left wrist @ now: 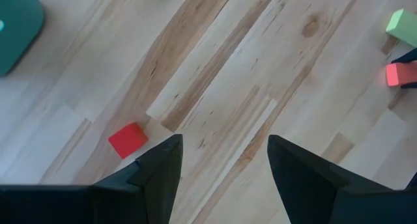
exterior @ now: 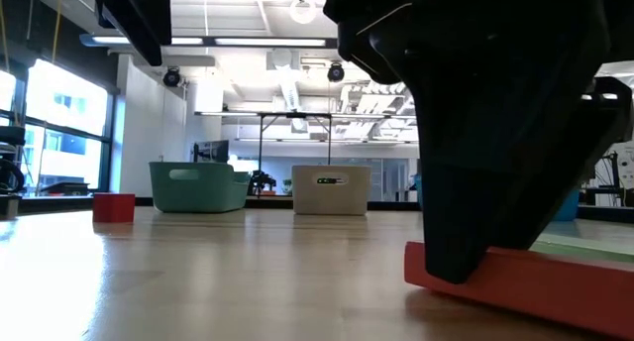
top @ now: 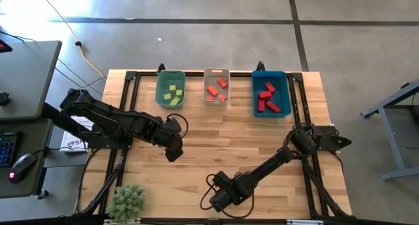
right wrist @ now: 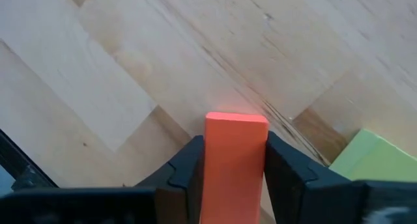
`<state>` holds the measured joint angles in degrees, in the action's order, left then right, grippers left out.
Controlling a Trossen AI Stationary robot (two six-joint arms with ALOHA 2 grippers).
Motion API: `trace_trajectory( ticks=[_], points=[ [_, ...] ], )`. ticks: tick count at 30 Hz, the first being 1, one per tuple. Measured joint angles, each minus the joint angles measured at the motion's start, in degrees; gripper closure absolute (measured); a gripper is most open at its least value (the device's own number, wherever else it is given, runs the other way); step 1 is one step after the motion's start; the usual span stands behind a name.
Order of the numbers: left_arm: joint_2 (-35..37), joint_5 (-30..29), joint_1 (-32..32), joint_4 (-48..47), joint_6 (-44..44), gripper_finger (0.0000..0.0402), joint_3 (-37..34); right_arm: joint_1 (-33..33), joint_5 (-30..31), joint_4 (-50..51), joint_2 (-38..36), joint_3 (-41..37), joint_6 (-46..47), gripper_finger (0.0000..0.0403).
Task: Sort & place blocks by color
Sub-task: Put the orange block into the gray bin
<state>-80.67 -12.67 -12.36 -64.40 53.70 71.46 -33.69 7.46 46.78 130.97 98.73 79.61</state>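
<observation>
— Orange-red bar (right wrist: 236, 164) sits clamped between our right gripper's (right wrist: 234, 178) fingers, its long axis running straight out ahead of them, low over the table's (top: 216, 130) near edge; a yellow-green block (right wrist: 374, 160) lies just beside it.

— And the left gripper (left wrist: 225, 165)?

— Open, empty, hovering mid-table; a deep red cube (left wrist: 128, 139) lies just outside one finger.

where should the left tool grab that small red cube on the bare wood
Take the red cube from straight above, across two opposite flat sides. It sits flat and alone on the table, so either pair works. The left tool is open, just beside it.
</observation>
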Motion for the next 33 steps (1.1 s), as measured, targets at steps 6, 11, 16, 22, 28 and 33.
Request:
trace_trajectory(
  ticks=[6,11,16,22,28,33],
  points=[
    [-0.02,0.0,0.0,-0.17,-0.33,0.0188,0.0,0.09,0.93,-0.5,-1.68,-0.23,-1.14,0.0297],
    [-0.02,-0.07,0.0,-0.55,-0.36,0.0188,-0.02,1.61,3.21,0.31,-3.25,-0.63,-3.54,0.0298],
    [-0.02,-1.88,0.0,-1.65,-0.88,0.0188,-0.02,3.88,3.53,-1.15,-5.35,-0.42,-6.86,0.0299],
    [-0.01,-3.18,0.21,-2.68,-0.95,0.0188,-1.28,7.55,3.35,-1.27,-7.25,-0.36,-13.11,0.0299],
    [-0.01,-3.21,2.02,-3.18,-0.95,0.0188,-3.58,12.39,3.21,-1.17,-9.59,-0.31,-20.47,0.0299],
    [-0.02,-3.21,4.27,-3.3,-1.51,0.0188,-5.93,17.83,3.95,-0.52,-11.72,-0.28,-27.7,0.0299]
  ],
)
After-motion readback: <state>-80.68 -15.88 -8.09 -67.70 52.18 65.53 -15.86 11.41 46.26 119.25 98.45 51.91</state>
